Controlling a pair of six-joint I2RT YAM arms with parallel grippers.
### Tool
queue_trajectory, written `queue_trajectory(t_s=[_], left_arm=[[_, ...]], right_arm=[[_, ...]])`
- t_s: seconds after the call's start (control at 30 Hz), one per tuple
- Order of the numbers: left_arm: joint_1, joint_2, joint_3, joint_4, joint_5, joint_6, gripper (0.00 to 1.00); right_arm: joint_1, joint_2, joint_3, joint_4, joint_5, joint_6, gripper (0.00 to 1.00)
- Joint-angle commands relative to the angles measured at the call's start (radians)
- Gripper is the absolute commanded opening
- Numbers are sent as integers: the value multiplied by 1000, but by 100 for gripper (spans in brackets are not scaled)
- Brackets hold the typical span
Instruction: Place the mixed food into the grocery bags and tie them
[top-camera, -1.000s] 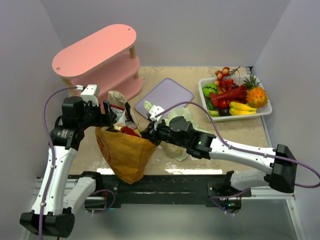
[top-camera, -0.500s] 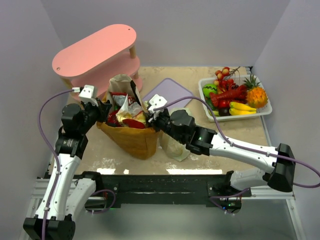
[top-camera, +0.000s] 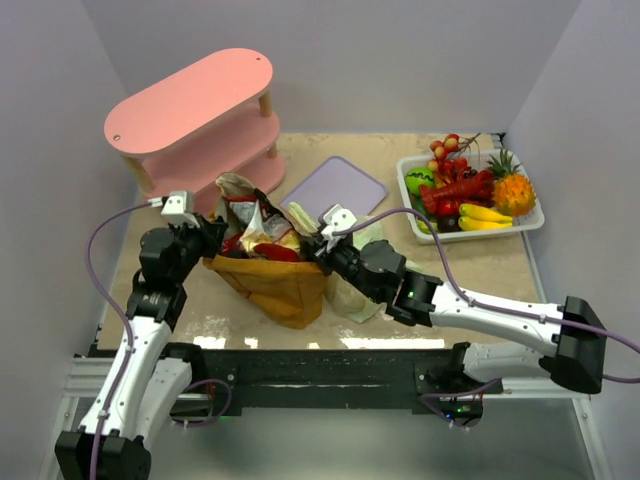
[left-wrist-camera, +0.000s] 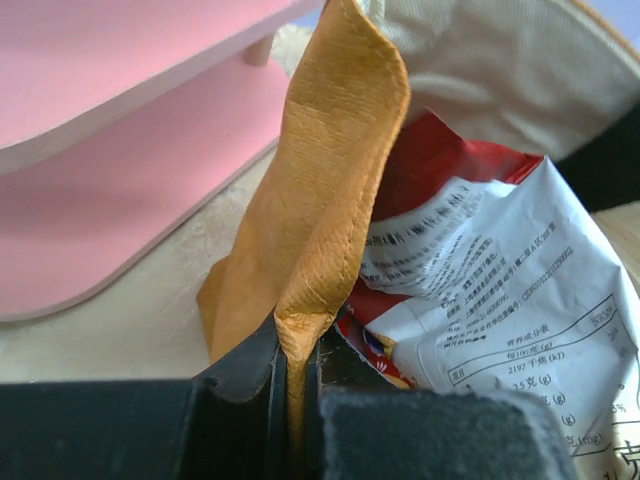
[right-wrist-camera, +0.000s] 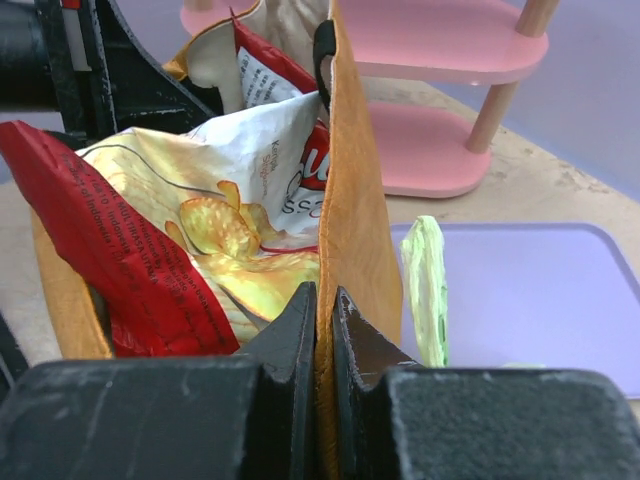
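1. The brown paper bag (top-camera: 275, 285), stuffed with snack packets (top-camera: 262, 232), is held just in front of the pink shelf (top-camera: 195, 120).
2. Its left rim is gripped by the closed left tool (left-wrist-camera: 293, 365), and its right rim by the closed right tool (right-wrist-camera: 322, 320).
3. Chinese nutrition print, including "2197" and "(g)", is read on a white packet back (left-wrist-camera: 520, 290).
4. The pale-green plastic bag (top-camera: 355, 295) is seen on the table (top-camera: 480, 260), beyond the paper bag from the shelf.
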Motion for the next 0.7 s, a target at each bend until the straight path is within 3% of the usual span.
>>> queue_trajectory(t_s=[0.0, 0.03, 0.07, 0.17, 0.2, 0.23, 0.37, 0.4, 0.5, 0.67], left_arm=[[3, -88, -79, -10, -111, -76, 0], [3, -98, -79, -19, -111, -75, 0], [3, -102, -81, -28, -111, -75, 0], [3, -98, -72, -62, -86, -67, 0], [3, -92, -67, -77, -76, -64, 0], [3, -90, -63, -84, -77, -53, 0], [5, -90, -32, -105, -79, -23, 0], [3, -88, -27, -111, -74, -17, 0], [5, -59, -4, -128, -62, 14, 0], [6, -6, 17, -127, -16, 62, 0]], right_arm=[[11, -100, 4, 94, -24, 75, 19], [11, -111, 34, 37, -23, 85, 33], [11, -114, 62, -7, 12, 115, 55], [9, -108, 232, -268, 116, 180, 88], [6, -102, 280, -337, 168, 198, 92], [2, -100, 361, -498, 208, 217, 96], [-147, -155, 384, -692, 131, 318, 99], [-269, -164, 363, -699, 23, 333, 99], [-470, -145, 263, -710, -133, 356, 99], [-535, -36, 125, -600, -297, 284, 99]])
